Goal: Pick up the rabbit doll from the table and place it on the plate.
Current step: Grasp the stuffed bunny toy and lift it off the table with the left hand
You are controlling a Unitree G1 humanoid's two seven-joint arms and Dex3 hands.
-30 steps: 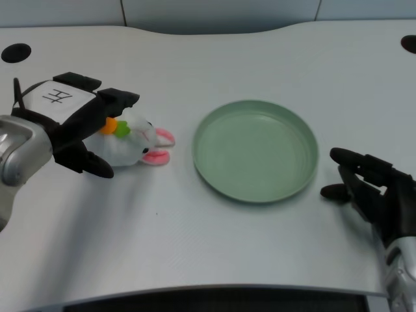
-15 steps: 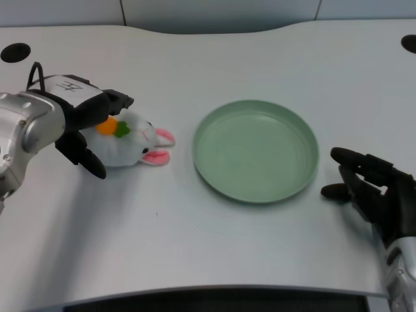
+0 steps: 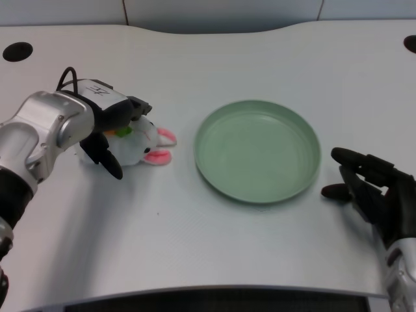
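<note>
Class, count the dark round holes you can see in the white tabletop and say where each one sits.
2. One hole sits near the table's far left corner; the other hole is cut off by the picture's right edge at the far right.

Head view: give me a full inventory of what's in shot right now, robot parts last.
rabbit doll: one, white with pink ears, lying on the table left of the plate, partly under the left hand
plate: one, green, nothing on it, centre of the table
table: one, white, dark round holes at both far corners
left hand: one, black, fingers around the doll; firm grip unclear
right hand: one, black, at right, holding nothing
</note>
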